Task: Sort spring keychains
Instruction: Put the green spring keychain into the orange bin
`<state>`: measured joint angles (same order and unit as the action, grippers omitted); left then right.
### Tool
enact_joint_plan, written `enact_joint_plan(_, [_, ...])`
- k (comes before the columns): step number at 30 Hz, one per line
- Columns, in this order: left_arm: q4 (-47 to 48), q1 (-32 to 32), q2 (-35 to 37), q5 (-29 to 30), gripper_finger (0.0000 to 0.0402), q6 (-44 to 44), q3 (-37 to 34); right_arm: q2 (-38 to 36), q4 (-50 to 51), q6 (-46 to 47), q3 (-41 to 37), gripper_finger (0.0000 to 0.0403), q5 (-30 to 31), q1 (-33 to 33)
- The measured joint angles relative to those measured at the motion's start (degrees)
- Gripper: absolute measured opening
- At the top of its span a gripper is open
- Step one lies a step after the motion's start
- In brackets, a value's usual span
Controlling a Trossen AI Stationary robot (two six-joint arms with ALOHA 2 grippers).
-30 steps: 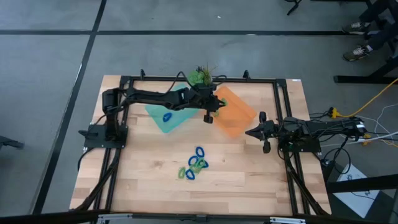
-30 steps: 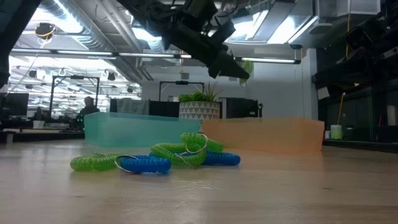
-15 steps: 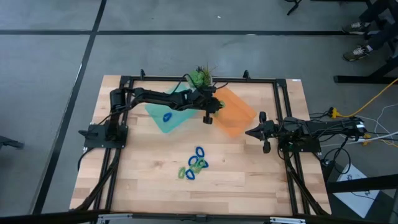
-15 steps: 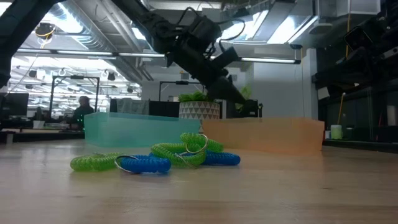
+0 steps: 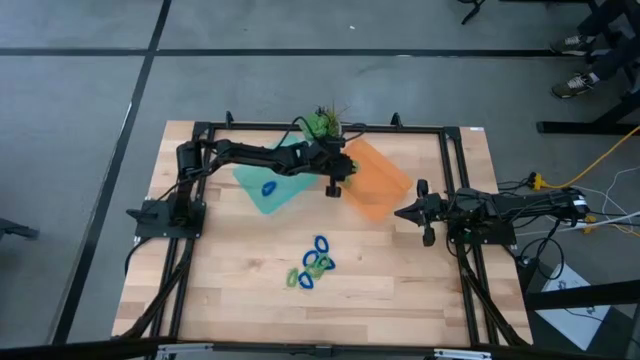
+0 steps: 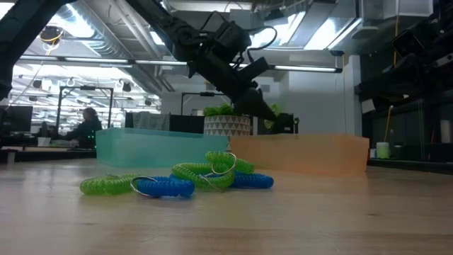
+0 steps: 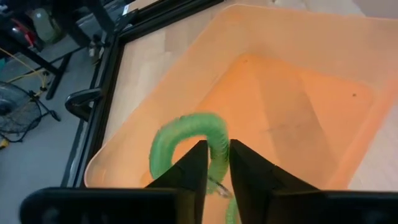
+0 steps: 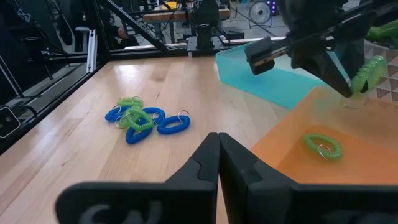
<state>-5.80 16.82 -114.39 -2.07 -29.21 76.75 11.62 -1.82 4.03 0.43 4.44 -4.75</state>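
1. The left gripper [image 7: 216, 163] has come lower over the translucent orange plastic tray [image 5: 385, 190] than a second ago, fingers pinched on a green coiled plastic spring keychain [image 7: 186, 140]; a drop looks close.
2. One green coil [image 8: 323, 145] lies in that tray, one blue [image 5: 268, 187] in the teal tray [image 5: 250, 182].
3. The pile [image 5: 312, 264] on the table's boards: four blue, perhaps three green.
4. The right gripper [image 5: 403, 212] waits closed, empty.
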Motion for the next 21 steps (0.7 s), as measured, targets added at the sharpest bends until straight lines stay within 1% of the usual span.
enact_joint_plan(13, [0.0, -0.2, 0.0, 0.0, 0.0158, 1.7, 0.0, 0.0, 0.0, 0.0, 0.0, 0.0007, 0.0, 0.0])
enact_joint_plan(17, [0.0, -0.2, 0.0, 0.1, 0.0177, 3.1, 0.0, 0.0, 0.0, 0.0, 0.0, 0.0007, 0.0, 0.0])
enact_joint_plan(21, [0.2, -0.5, 0.0, 0.0, 0.0188, 4.1, 0.0, 0.0, 0.0, 0.0, 0.0, 0.0007, 0.0, 0.0])
